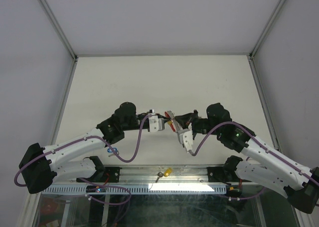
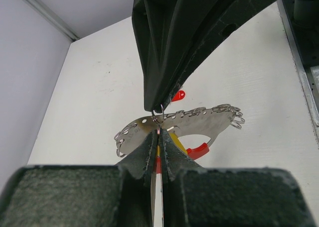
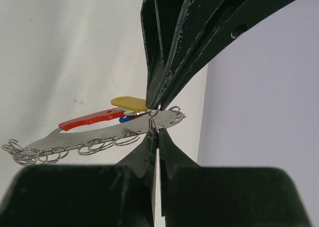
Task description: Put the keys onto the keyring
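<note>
The keyring [image 2: 199, 121] is a curved silver plate edged with small rings and joined to a red band [image 2: 197, 151]. It hangs in the air between both arms [image 1: 172, 122]. My right gripper [image 3: 157, 130] is shut on one small ring of the keyring [image 3: 99, 137]. My left gripper [image 2: 158, 132] is shut on the ring of a yellow-tagged key [image 3: 128, 103], tip to tip with the right gripper [image 2: 158, 109]. A red tag [image 2: 178, 95] and a blue tag [image 3: 125, 119] show behind the plate. Another yellow-tagged key [image 1: 167, 172] lies on the near rail.
A small blue thing [image 1: 110, 150] lies under the left arm [image 1: 79, 145]. White table [image 1: 159, 82] stretches beyond the grippers, with grey walls at both sides. A metal rail [image 1: 164, 174] with cables runs along the near edge.
</note>
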Tool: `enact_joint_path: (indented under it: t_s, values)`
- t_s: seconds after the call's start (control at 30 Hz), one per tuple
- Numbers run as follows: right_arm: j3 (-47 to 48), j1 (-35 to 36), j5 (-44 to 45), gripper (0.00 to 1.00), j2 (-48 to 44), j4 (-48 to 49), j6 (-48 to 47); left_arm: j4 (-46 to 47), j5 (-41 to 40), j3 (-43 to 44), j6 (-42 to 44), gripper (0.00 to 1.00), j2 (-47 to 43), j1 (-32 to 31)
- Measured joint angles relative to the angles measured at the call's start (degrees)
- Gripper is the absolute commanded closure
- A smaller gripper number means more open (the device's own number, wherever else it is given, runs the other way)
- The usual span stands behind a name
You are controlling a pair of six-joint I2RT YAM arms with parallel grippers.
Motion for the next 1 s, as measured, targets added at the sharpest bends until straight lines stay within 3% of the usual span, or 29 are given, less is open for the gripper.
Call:
enact_joint_path:
  t_s: [1.0]
  values:
    - [0.0, 1.6, 1.2, 1.0, 1.4, 1.7, 3.0, -1.2, -1.0, 0.0, 0.0, 1.0, 0.7, 0.0]
